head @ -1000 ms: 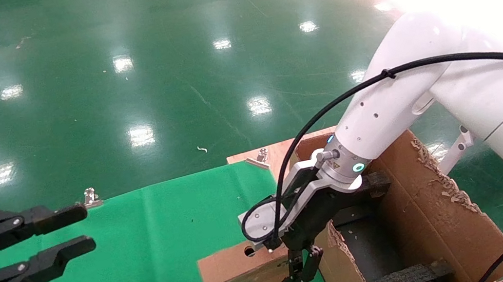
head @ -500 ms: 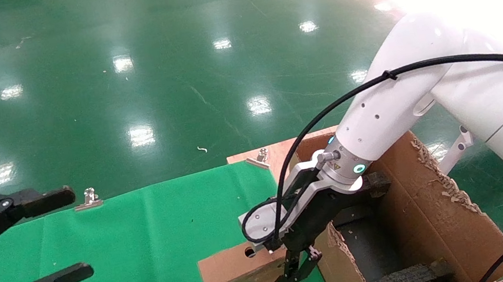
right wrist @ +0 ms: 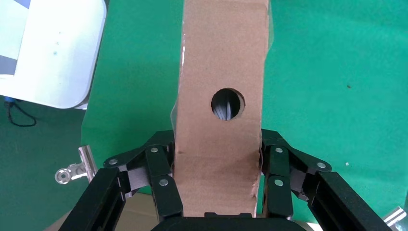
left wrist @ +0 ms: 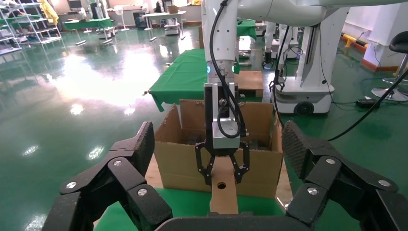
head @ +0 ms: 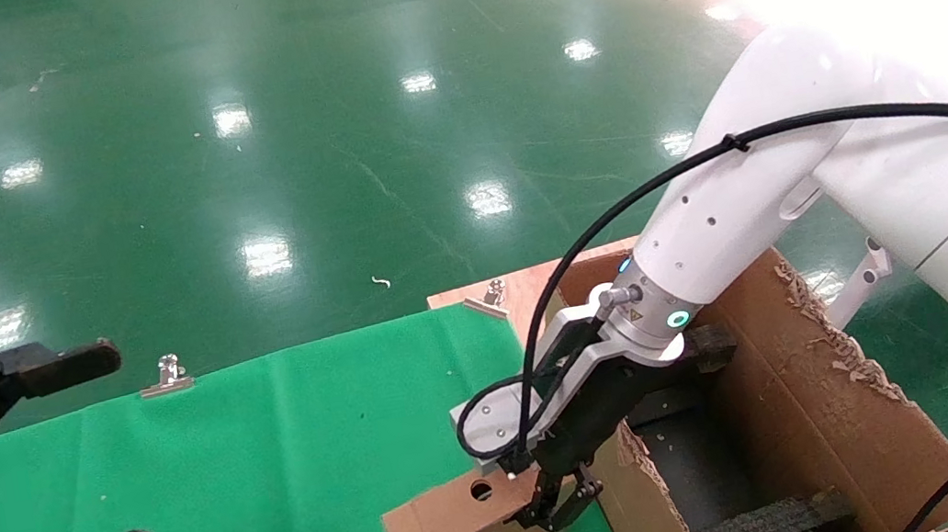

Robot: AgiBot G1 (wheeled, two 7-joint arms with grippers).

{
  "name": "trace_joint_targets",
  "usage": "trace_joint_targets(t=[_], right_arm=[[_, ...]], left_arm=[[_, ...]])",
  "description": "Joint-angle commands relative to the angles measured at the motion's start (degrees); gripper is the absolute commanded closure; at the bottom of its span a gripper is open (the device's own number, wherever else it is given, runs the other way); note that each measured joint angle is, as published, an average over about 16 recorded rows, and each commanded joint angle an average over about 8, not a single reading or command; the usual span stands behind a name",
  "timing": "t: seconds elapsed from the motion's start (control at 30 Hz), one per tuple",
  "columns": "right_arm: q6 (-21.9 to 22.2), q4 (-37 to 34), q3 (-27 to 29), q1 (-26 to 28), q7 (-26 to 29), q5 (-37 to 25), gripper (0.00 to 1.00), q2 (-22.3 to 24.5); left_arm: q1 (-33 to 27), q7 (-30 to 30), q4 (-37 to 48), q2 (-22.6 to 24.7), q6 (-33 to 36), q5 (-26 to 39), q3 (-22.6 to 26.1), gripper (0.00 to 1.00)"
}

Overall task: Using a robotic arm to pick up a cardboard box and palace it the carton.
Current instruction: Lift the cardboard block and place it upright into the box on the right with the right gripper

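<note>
R end effector (head: 554, 507) closes on cardboard box (head: 446, 530) beside carton (head: 791, 407).

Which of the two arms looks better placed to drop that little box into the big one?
The right gripper: it is already closing on the cardboard box right beside the carton. The left gripper hangs open, far off.

A green cloth (head: 279, 460) is covering the table (head: 524, 289) at lower centre, metal clips (head: 167, 376) pinning its far edge.
</note>
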Motion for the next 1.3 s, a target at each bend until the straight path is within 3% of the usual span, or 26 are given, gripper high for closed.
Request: trace_joint_targets(t=[0.03, 0.3, 0.57, 0.9, 1.07, 1.3], right_arm=[[0.0, 0.0, 0.0, -0.1, 0.0, -0.1, 1.0, 0.0], [0.2, -1.0, 0.7, 2.6, 0.0, 2.3, 1.0, 0.6], [-0.8, -4.4, 0.4, 13.4, -1.5, 5.5, 1.0, 2.2], [-1.2, -9.6, -4.3, 25.2, -4.1, 11.1, 1.0, 4.9], [-1.2, -9.9, -8.4, 28.4, -3.8, 12.2, 1.0, 8.6], [-1.4, -6.3, -15.5, 34.0, -1.4, 12.0, 1.0, 18.4]], left_arm=[[0.0, 0.0, 0.0, 0.0, 0.0, 0.0, 0.0, 0.0], [0.0, 0.0, 0.0, 0.0, 0.0, 0.0, 0.0, 0.0], [0.0, 0.0, 0.0, 0.0, 0.0, 0.0, 0.0, 0.0], [0.0, 0.0, 0.0, 0.0, 0.0, 0.0, 0.0, 0.0], [0.0, 0.0, 0.0, 0.0, 0.0, 0.0, 0.0, 0.0], [0.0, 0.0, 0.0, 0.0, 0.0, 0.0, 0.0, 0.0]])
